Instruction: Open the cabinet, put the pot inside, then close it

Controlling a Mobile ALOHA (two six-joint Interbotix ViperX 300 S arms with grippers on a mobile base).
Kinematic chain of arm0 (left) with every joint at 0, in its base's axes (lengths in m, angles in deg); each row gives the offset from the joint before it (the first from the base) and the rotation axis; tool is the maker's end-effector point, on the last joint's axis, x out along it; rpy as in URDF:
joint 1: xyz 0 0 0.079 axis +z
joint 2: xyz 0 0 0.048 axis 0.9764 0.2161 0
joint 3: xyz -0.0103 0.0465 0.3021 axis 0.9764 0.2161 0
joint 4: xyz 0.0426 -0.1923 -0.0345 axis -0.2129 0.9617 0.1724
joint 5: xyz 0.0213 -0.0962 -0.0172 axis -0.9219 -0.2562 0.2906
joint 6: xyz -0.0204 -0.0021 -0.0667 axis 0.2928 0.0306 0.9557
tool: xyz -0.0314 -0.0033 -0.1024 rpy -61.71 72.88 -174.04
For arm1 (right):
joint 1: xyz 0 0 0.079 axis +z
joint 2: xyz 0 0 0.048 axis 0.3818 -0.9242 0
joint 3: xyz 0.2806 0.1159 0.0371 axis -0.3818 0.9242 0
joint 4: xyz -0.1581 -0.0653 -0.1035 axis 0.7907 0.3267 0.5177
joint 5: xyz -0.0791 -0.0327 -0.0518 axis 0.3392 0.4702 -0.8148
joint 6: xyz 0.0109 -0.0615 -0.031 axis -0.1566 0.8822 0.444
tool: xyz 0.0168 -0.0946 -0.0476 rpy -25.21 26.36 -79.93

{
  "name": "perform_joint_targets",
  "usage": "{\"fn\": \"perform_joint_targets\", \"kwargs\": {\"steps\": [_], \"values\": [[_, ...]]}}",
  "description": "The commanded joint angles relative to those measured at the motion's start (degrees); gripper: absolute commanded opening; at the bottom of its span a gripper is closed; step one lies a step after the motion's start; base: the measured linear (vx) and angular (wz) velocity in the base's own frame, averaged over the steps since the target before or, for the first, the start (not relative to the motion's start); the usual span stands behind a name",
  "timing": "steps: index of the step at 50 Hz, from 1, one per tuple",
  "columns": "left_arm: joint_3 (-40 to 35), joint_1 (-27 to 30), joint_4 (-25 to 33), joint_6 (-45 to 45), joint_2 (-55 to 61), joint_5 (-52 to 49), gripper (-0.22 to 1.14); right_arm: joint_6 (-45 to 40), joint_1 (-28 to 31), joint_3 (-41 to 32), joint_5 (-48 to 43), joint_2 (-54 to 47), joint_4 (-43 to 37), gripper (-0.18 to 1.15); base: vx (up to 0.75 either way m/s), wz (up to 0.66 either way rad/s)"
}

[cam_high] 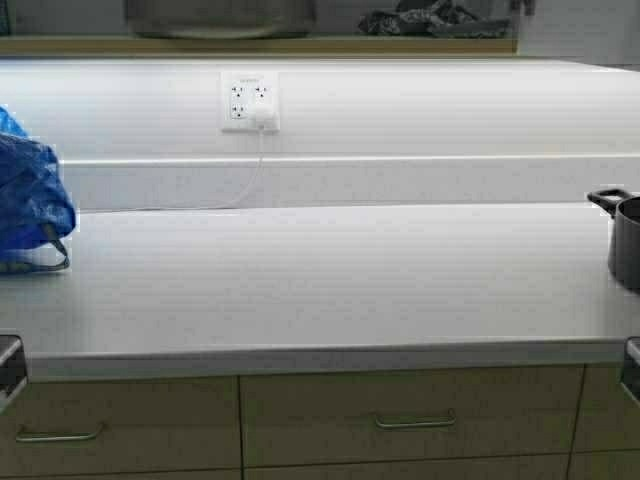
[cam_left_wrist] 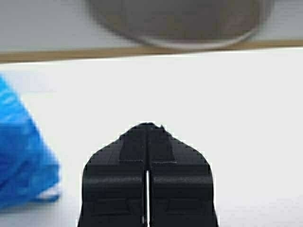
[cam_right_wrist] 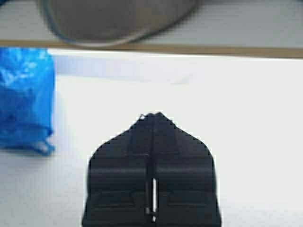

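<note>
High view: the table (cam_high: 320, 280) runs across the scene, with base cabinets and horizontal drawer handles below its front edge. The pot (cam_high: 627, 240), dark grey with a black loop handle, stands on the table at the far right, partly cut off by the frame edge. A blue plastic bag (cam_high: 30, 215) lies at the far left. A wall socket (cam_high: 250, 102) with a white cable sits on the backsplash. Of the cabinet (cam_high: 260, 45), the open inside shows along the top, with a large pot and dark cloth on its shelf.

Wrist views: the left gripper (cam_left_wrist: 147, 130) and the right gripper (cam_right_wrist: 152, 118) are both held high above the table, jaws pressed together, holding nothing.

Judgement: the task is under way, with the cabinet already open. The next move calls for backing the arms away from the open cabinet.
</note>
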Motion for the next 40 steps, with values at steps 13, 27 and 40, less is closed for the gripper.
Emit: {"fn": "perform_joint_targets", "kwargs": {"steps": [13, 27, 40], "values": [[-7.47, 13.18, -2.11, -4.39, -1.67, -7.73, 0.03, 7.12, -7.56, -0.7, 5.71, 8.7, 0.88, 0.08, -0.18, 0.03], [-12.66, 18.72, -3.25, -3.87, -0.18, -11.87, 0.03, 8.35, -19.86, -0.35, 8.88, 15.03, 1.23, 0.08, -0.2, 0.06], [-20.39, 26.37, -3.25, -3.78, 4.57, -12.74, 0.03, 8.44, -32.08, -1.93, 9.76, 17.14, 2.55, 0.08, -0.21, 0.1]]}}
